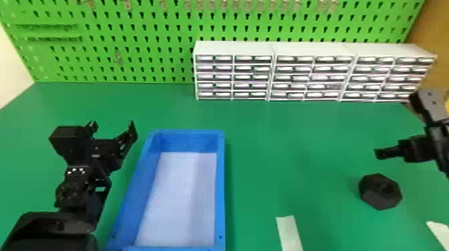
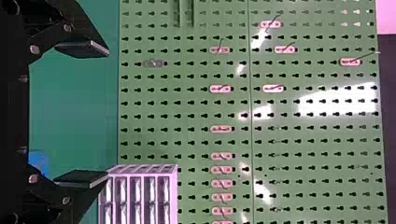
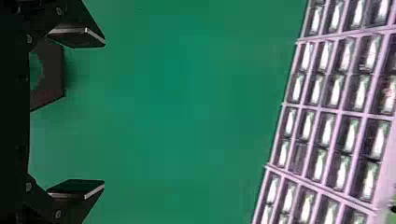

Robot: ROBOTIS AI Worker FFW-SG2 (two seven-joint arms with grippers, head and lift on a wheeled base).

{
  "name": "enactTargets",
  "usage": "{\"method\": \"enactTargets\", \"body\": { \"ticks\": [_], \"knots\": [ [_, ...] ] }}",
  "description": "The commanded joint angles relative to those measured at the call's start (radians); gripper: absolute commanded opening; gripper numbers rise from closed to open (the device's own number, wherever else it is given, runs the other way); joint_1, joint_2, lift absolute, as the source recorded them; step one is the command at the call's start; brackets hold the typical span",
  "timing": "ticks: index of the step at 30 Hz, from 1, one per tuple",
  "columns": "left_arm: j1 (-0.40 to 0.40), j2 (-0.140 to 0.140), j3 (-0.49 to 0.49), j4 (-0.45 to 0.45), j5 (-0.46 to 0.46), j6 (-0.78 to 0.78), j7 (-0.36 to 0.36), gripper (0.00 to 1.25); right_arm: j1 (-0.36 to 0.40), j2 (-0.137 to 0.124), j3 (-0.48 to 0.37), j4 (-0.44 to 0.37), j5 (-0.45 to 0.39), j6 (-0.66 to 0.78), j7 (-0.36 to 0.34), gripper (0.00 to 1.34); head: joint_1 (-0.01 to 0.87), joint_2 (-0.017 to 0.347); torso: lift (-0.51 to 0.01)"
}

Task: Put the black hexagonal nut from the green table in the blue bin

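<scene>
The black hexagonal nut (image 1: 380,192) rests on the green table at the right. My right gripper (image 1: 393,127) is above and beyond it in the head view, with nothing between its fingers. In the right wrist view, the nut (image 3: 52,74) is partly hidden behind the base of my open right gripper (image 3: 103,113). Left of centre lies the blue bin (image 1: 220,187), its pale inside bare. My left gripper (image 1: 113,124) stands open beside the bin's far left corner; in its wrist view the left gripper (image 2: 107,113) has its fingers apart and holds nothing.
White drawer cabinets (image 1: 234,48) line the right part of the table's back edge. Behind them rises a green pegboard (image 1: 133,26). Pale strips lie near the front, one right of the bin (image 1: 289,232) and another at the right edge (image 1: 440,232).
</scene>
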Motion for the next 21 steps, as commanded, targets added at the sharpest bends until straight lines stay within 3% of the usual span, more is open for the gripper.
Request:
{"method": "enactTargets", "body": {
  "ticks": [1,6,21],
  "knots": [
    [0.002,0.000,0.000,0.000,0.000,0.000,0.000,0.91,0.003,-0.008,0.012,0.000,0.057,0.040,0.046,1.12,0.686,0.052,-0.097],
    [-0.001,0.000,0.000,0.000,0.000,0.000,0.000,0.91,0.009,-0.008,0.023,0.009,0.092,0.055,0.073,1.12,0.686,0.052,-0.097],
    [0.002,0.000,0.000,0.000,0.000,0.000,0.000,0.91,0.019,-0.007,0.029,0.097,0.093,0.014,0.081,1.12,0.686,0.052,-0.097]
  ]
}}
